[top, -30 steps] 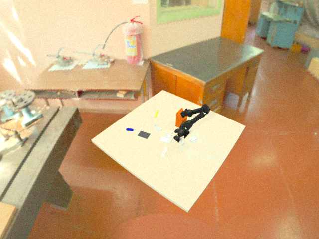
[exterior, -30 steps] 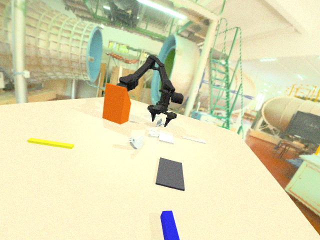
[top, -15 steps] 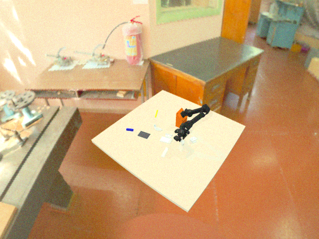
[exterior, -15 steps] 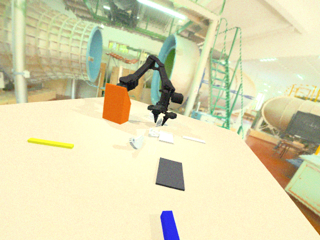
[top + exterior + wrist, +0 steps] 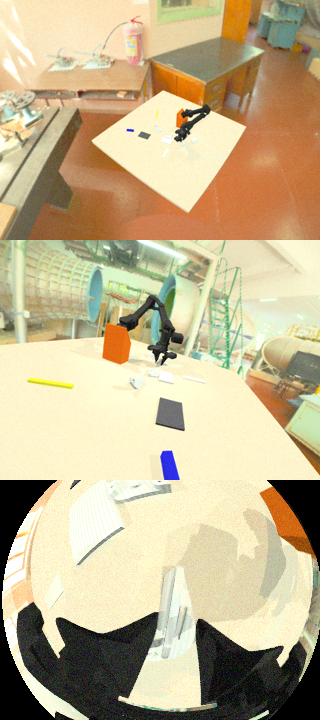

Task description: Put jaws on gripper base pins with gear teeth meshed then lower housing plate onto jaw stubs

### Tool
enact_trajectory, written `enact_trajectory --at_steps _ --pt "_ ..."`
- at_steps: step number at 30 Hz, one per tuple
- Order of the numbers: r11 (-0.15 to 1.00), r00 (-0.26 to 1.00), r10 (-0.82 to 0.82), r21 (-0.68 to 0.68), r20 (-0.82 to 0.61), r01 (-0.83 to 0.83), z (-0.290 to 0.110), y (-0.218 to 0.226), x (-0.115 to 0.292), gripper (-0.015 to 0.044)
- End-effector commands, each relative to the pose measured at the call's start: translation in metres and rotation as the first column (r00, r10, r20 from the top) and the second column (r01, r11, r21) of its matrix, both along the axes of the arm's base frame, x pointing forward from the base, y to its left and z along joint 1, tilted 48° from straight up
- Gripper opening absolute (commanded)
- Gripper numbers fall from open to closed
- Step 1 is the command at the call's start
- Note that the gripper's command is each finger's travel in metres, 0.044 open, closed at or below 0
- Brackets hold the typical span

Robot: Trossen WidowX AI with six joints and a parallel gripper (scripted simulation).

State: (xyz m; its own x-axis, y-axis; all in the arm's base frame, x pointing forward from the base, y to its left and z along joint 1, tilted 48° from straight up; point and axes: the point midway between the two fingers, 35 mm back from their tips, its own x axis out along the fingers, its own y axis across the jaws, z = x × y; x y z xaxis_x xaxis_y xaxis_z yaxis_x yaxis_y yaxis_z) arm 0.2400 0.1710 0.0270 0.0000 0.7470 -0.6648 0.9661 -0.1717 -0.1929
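Note:
My gripper (image 5: pixel 181 141) (image 5: pixel 159 364) (image 5: pixel 178 618) is shut on a white jaw (image 5: pixel 183 143) (image 5: pixel 164 364) (image 5: pixel 170 597), which stands upright between the fingertips, low over the table. The other white jaw (image 5: pixel 158 128) (image 5: pixel 136 382) is apart from it. A small white part with raised details (image 5: pixel 169 135) (image 5: pixel 153 372) (image 5: pixel 142 491), seemingly the gripper base, sits against a flat white plate (image 5: pixel 166 140) (image 5: pixel 165 377) (image 5: pixel 94 522). Another small white part (image 5: pixel 194 140) lies on the other side of the gripper, perhaps the housing plate; its details are too small to tell.
A tall orange block (image 5: pixel 180 119) (image 5: pixel 116 344) (image 5: pixel 292 517) stands near the arm's base. A white strip (image 5: pixel 165 152) (image 5: pixel 193 379), a dark flat plate (image 5: pixel 144 135) (image 5: pixel 170 413), a blue bar (image 5: pixel 130 130) (image 5: pixel 169 466) and a yellow bar (image 5: pixel 156 114) (image 5: pixel 50 383) lie farther out.

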Motion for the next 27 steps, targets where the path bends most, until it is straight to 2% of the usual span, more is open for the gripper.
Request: enact_trajectory --at_steps 1,27 --pt "1.0 1.0 0.0 0.001 -0.001 0.0 0.0 0.0 0.0 0.0134" --pt "1.0 1.0 -0.002 -0.008 -0.002 0.002 0.048 -0.056 0.001 0.0134"
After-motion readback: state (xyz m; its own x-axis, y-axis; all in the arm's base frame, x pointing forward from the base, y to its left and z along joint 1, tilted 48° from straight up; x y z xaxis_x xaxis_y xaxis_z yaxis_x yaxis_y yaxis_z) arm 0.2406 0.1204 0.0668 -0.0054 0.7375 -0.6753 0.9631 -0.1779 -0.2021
